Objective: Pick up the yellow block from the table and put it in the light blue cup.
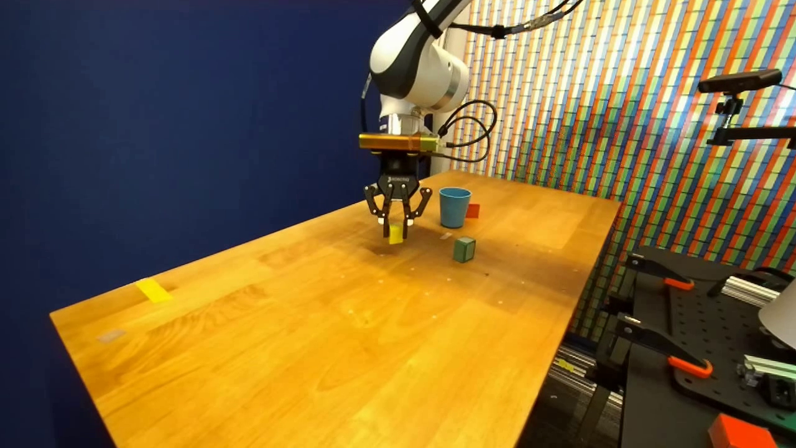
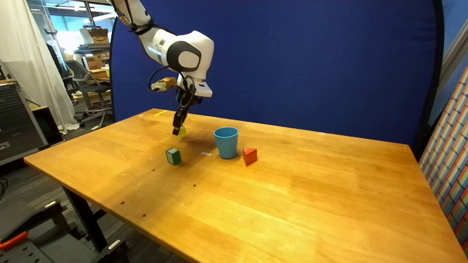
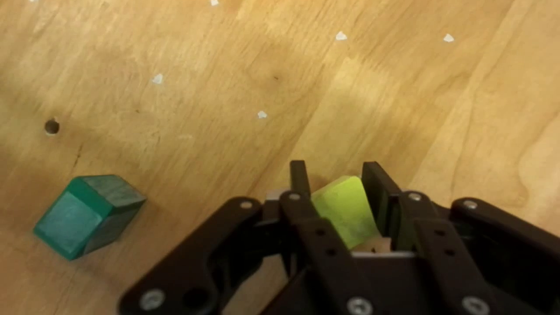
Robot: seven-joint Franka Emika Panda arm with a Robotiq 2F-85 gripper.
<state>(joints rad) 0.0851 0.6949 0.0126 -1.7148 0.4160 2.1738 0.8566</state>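
Note:
The small yellow block (image 1: pixel 395 235) is between the fingertips of my gripper (image 1: pixel 395 233). It also shows in an exterior view (image 2: pixel 182 132) and in the wrist view (image 3: pixel 345 210). In the wrist view it sits turned at an angle, with the fingers against it on both sides. My gripper is shut on it and holds it low over the wooden table (image 1: pixel 311 348), seemingly a little above the surface. The light blue cup (image 1: pixel 454 208) stands upright on the table beside the gripper, apart from it. The cup also shows in an exterior view (image 2: pixel 226 144); its inside bottom is hidden.
A dark green block (image 2: pixel 173 156) lies near the cup and shows in the wrist view (image 3: pixel 83 218). A red block (image 2: pixel 250 156) stands close beside the cup. A yellow tape strip (image 1: pixel 153 290) is on the table. A black cart (image 1: pixel 678 323) stands beside the table.

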